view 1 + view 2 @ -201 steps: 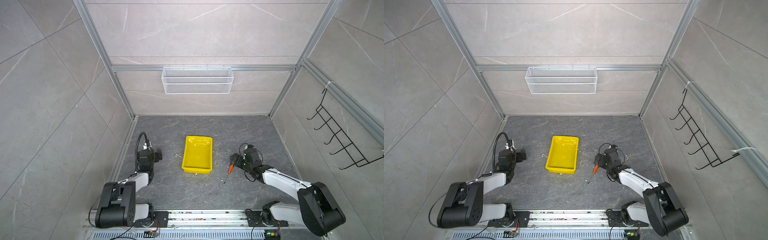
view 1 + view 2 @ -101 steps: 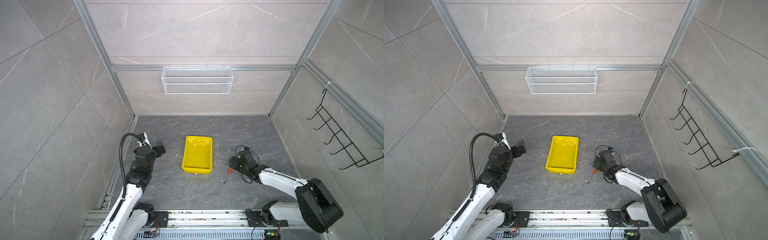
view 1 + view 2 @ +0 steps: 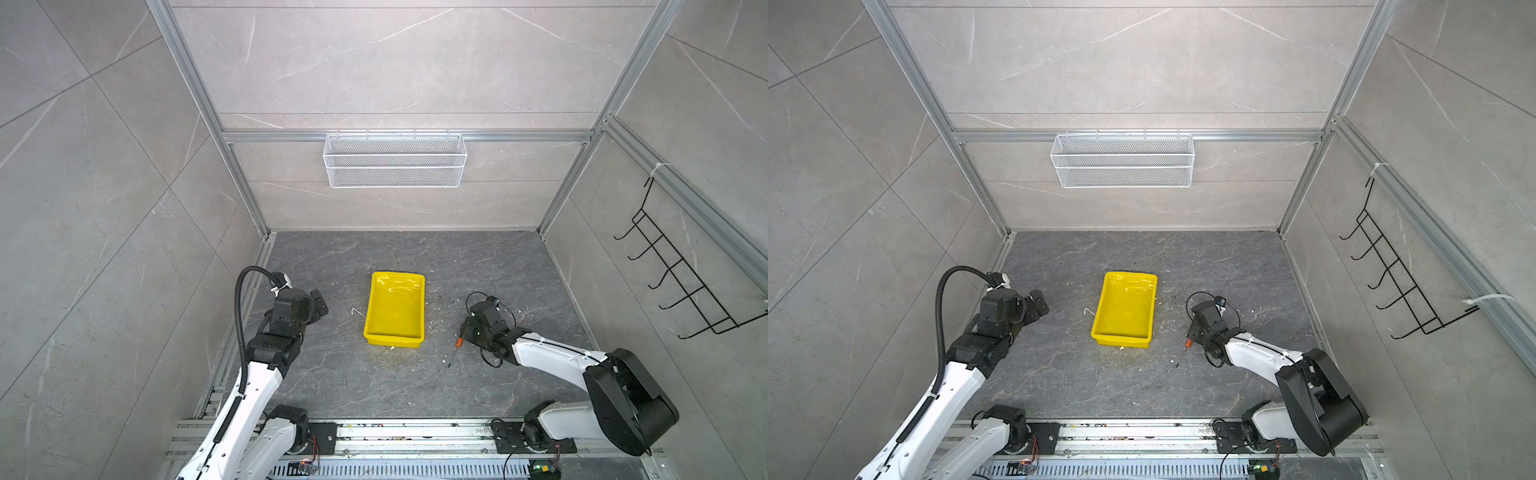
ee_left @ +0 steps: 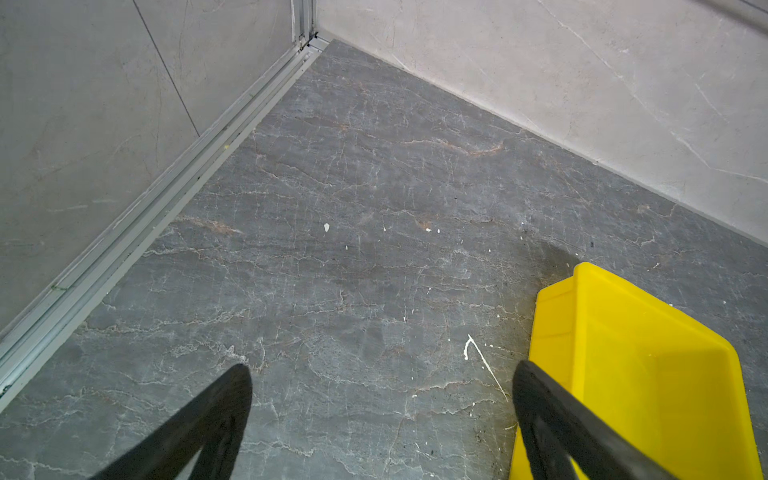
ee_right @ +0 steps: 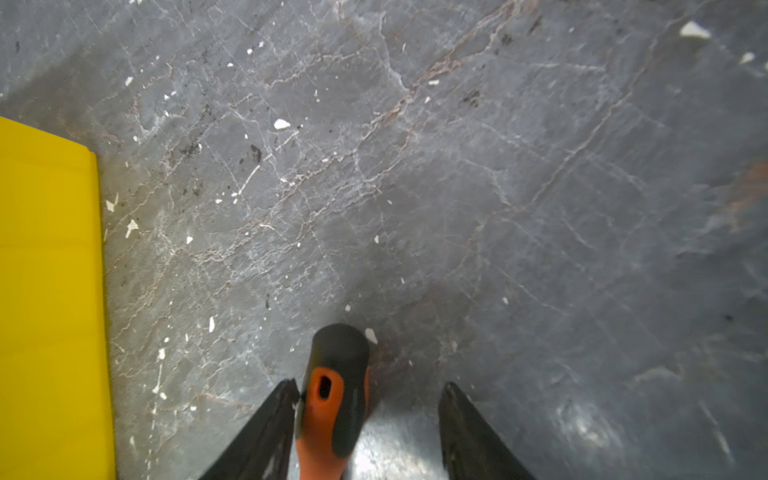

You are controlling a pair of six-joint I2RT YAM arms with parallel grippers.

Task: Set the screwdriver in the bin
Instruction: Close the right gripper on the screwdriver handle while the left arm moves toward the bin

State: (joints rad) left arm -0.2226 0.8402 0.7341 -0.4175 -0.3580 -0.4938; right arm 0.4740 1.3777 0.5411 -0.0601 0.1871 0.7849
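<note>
The task is barely begun. The screwdriver (image 5: 332, 399) lies flat on the grey table (image 5: 498, 166), outside the bin (image 3: 394, 276). In both top views it is near the bin's right long side, close to the near corner, with its thin shaft pointing toward the robot's base. Nothing shows inside the bin.

The right claw (image 5: 370, 386) sits low over the handle and straddles it, partly open. In the right wrist view 1 finger (image 5: 270, 432) touches the orange side of the handle. The other finger (image 5: 469, 432) stands clear of it, with bare table between. So the tool is bracketed but not clamped, and nothing shows it lifted.

The left claw (image 4: 382, 368) hovers above the table on the bin's other side, its 2 fingers wide apart and holding nothing.

What is left, as I judge it: clamp the handle, lift, carry the tool across to the bin and let go inside.
</note>
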